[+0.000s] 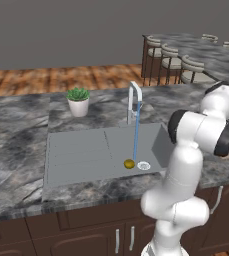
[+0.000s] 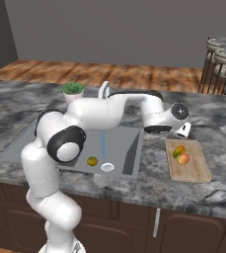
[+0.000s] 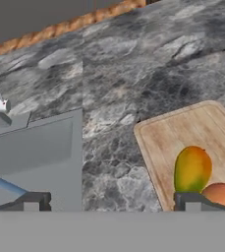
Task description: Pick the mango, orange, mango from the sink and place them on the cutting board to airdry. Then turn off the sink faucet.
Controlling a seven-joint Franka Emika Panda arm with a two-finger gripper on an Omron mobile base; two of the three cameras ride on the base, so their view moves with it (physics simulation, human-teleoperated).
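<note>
- Mango (image 1: pixel 129 163), olive-yellow, small oval: lies on the floor of the sink (image 1: pixel 81 150), in the basin half, just beside the round white drain (image 1: pixel 144 165) and close to the foot of the water stream (image 1: pixel 135 135). It is the one fruit left in the basin.
- Sink faucet (image 1: pixel 134 100): gooseneck spout over the basin, water running; the shut-off step is not yet done.
- Cutting board (image 2: pixel 189 160): on the counter to the right of the sink. It carries a green-and-orange mango (image 2: pixel 179 151) and the orange (image 2: pixel 183 158), touching or nearly so.
- Gripper (image 2: pixel 183 129): jaws spread wide, nothing between them, hanging over the counter at the near-sink edge of the board. In the hand view the two placed fruits sit just ahead of one finger tip (image 3: pixel 195 202).
- Governing relation: the remaining mango lies to the gripper's left and lower, across the sink rim and down in the basin. By my judgement the arm must swing back over the rim and descend beside the stream.
- Long axis of the sink mango: too small to read.
</note>
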